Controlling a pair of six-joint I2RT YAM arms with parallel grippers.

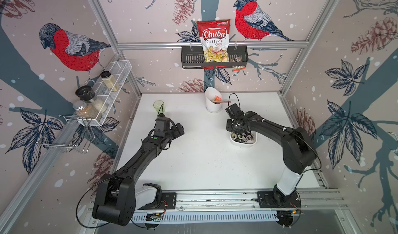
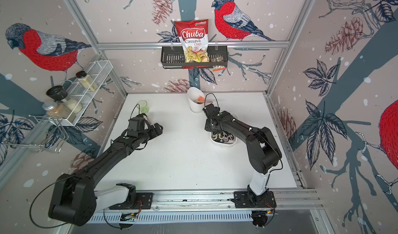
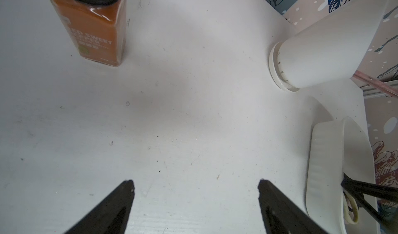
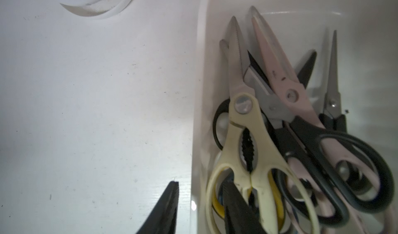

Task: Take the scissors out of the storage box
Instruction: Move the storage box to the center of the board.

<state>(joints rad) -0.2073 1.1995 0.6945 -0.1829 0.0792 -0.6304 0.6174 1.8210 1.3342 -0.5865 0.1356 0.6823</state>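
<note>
Your right gripper (image 4: pixel 200 182) is down at the storage box (image 4: pixel 198 93) with its jaws partway apart. One finger sits outside the box wall over the table (image 1: pixel 204 157), and the other is poked down through a handle loop of the cream pair (image 4: pixel 241 123). There's a visible gap between the outer finger and the wall, so I'd say it hasn't got hold of anything yet. Heads up: as it stands, the wall is between the jaws as well as the handle.

Your left gripper (image 3: pixel 195 182) hangs wide open and empty over bare table, well away from the box.

Progress-wise you're basically at the start, I reckon. Both top views show no scissors lying on the table, and the whole pile of scissors (image 4: pixel 280 125) is heaped in the box (image 1: pixel 243 143), which sits under the right wrist.

As for the pile, it's a tangle. The cream pair is on top along the near wall, blades closed. A pink pair (image 4: pixel 277 71) lies beside it, and a black-handled pair (image 4: pixel 344 149) crosses over the pink handles. A slim pair (image 4: pixel 332 71) is against the far side, and a bit of yellow handle (image 4: pixel 217 207) peeks out underneath. I can't count them all, too much overlap.
</note>
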